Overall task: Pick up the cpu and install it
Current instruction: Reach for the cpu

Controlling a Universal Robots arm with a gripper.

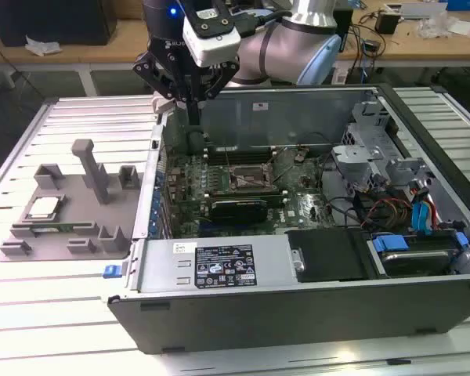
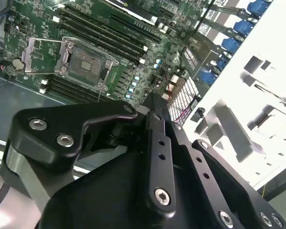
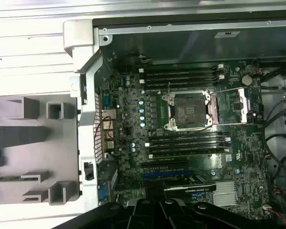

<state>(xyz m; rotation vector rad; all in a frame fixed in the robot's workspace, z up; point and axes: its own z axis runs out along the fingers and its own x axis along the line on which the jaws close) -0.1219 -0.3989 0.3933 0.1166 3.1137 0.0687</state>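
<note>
The cpu (image 1: 45,207), a small silver square with a tan rim, lies flat in a pocket of the grey fixture (image 1: 78,227) at the exterior view's left, outside the computer case. My gripper (image 1: 194,119) hangs above the case's rear corner nearest the fixture, well apart from the cpu, its fingers drawn together with nothing between them. In the second wrist view the gripper (image 2: 152,101) points down over the motherboard. The socket (image 1: 248,178) on the motherboard stands open with its frame lifted, and it appears in both wrist views (image 2: 83,61) (image 3: 188,110).
The open case (image 1: 219,266) has tall metal walls around the motherboard. Memory slots (image 3: 181,143) flank the socket, and a graphics card (image 1: 236,208) lies in front. Cables and drive bays (image 1: 407,211) crowd the exterior view's right. An upright post (image 1: 90,168) rises from the fixture near the cpu.
</note>
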